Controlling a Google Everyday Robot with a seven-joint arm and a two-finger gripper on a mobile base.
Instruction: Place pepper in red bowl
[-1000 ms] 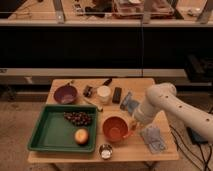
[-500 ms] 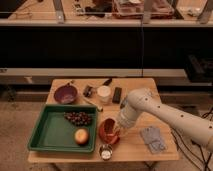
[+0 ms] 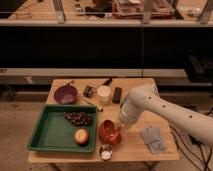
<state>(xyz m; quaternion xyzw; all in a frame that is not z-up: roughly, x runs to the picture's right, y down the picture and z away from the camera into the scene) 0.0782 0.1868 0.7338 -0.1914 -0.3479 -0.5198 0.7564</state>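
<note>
Red bowl [image 3: 106, 132]: round, smooth, plain inside, on wooden table [image 3: 134, 150] just right of green tray [image 3: 39, 134]; metal cup [image 3: 106, 152] near its front. Gripper [image 3: 119, 131] on white arm sits at bowl's right rim; spread or pressed together, cannot tell. Pepper not made out: in gripper or in bowl, cannot tell. Tray holds dark grapes [image 3: 77, 118] and yellow-orange fruit [image 3: 81, 136]. Any writing too small to read

Dim warm light, dark background, gripper [image 3: 119, 125] shadowed at the rim of the red bowl [image 3: 104, 134]
</note>
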